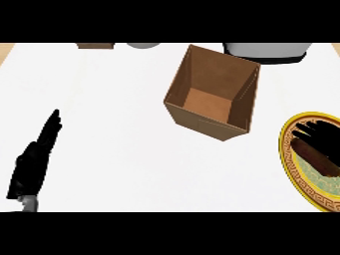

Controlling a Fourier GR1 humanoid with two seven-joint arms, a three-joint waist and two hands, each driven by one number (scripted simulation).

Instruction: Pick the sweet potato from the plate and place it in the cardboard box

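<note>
Sweet potato [316, 158] lies on the plate [290, 169] at lower right, you see right hand [334, 144] over it, grip not clear | left hand [34, 159] rests open, lower left | cardboard box [213, 94] at upper centre holds nothing | lifting and placing are left

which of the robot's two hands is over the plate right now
The right hand, at the view's right, is over the gold-rimmed plate, right by the sweet potato. The left hand rests open over bare counter at the view's left.
</note>
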